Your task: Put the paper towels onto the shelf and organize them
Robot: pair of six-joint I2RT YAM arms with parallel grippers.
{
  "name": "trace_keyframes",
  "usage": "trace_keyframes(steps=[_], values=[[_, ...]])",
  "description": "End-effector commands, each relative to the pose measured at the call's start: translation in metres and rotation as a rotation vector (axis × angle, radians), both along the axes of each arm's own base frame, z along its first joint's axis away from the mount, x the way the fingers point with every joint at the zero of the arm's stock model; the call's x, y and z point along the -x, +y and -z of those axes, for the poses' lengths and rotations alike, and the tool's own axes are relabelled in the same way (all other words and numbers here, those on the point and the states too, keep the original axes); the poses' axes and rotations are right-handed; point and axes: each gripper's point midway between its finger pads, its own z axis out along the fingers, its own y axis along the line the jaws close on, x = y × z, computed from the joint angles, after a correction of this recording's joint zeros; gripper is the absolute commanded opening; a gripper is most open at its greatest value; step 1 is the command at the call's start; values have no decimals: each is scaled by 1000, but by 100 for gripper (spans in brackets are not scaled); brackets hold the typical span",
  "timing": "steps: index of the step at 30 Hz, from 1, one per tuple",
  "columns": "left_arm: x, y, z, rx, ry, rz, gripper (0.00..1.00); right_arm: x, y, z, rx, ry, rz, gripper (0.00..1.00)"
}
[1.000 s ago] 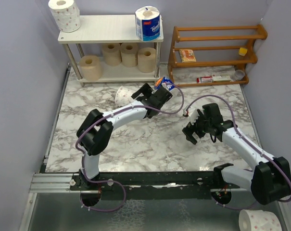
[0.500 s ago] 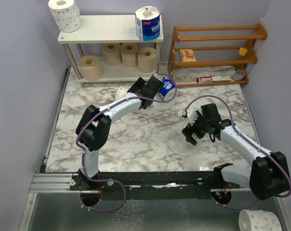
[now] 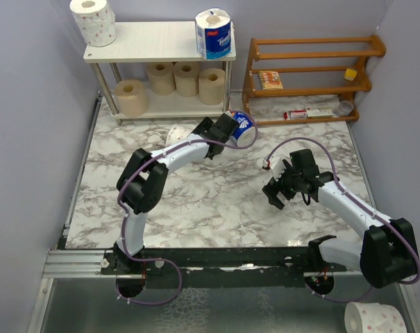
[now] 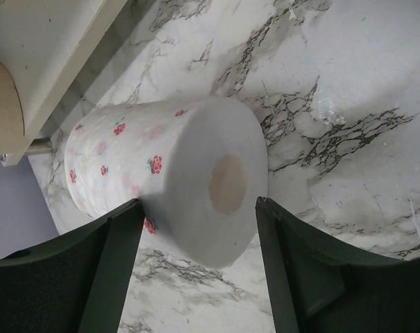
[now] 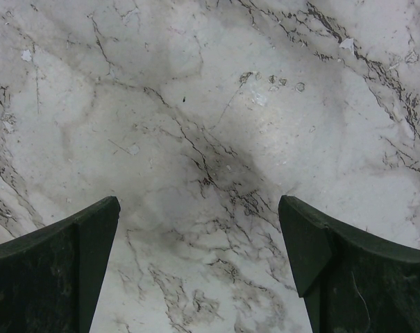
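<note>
Presently, the left gripper (image 4: 197, 202) is down over a white, pink-dotted roll (image 4: 161, 163). The roll lies on its side on the marble worktop (image 4: 348, 83), in the upper centre of the overhead view, just in front of the shelf (image 3: 154, 40). The fingers (image 4: 105, 270) are spread and straddle the roll's near end, one at each flank, with the hollow core facing the wrist camera. No dent shows in the paper, so a firm pinch is not evident and contact cannot be confirmed. The right gripper (image 5: 199, 208) hangs over bare marble at centre right, its fingers wide apart and holding nothing. A blue-and-white wrapped roll (image 3: 242, 129) lies on the worktop just right of the left gripper. On the shelf, the top board carries a dotted roll (image 3: 93, 21) at its left end and a wrapped roll (image 3: 213, 33) at its right. Three tan rolls (image 3: 187, 78) stand in a row on the lower tier, and a fourth tan roll (image 3: 131, 96) stands at its left end, forward of the others. A further dotted roll (image 3: 373, 319) sits at the lower right corner of the overhead view, off the worktop. Assessment: the roll under the fingers is judged light, soft and compressible, with a dry papery surface unlikely to slip. Lying on its side, it may trundle away if nudged. Hold is best taken across the curved body near mid-length with a moderate squeeze, since heavy pressure would likely crush the core.
</note>
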Motion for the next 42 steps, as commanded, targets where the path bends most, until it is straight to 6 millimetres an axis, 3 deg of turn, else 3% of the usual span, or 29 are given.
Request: trace_keyframes(steps=[1,3,5,9,16,20,21,24,26,29,32,36,42], values=[[0,-3,0,4,7,3,67,3,-1,2,0,14,-5,100],[0,-2,2,-5,9,1,61,3,-1,2,1,16,-5,100],[-1,-2,5,-13,12,0,46,3,-1,3,0,18,-5,100],[-2,0,10,-29,14,-16,0,4,0,3,-2,22,-12,100],[0,1,23,-55,46,-14,0,5,0,3,-4,24,-14,100],[9,-14,24,32,104,22,0,5,0,2,-4,21,-15,100],[11,-23,15,93,116,37,0,5,1,2,-6,20,-16,100],[17,-39,-41,326,76,52,0,4,1,1,-6,15,-15,100],[16,-40,-81,570,72,37,0,5,1,0,-10,13,-17,100],[12,-20,-139,968,58,-6,0,4,2,1,-9,18,-20,100],[12,-1,-180,1172,-2,-18,0,5,1,2,-7,22,-19,100],[21,8,-214,1335,-18,-51,0,4,2,0,-10,13,-20,100],[26,25,-247,1474,-59,-270,0,5,1,0,-9,13,-18,100]])
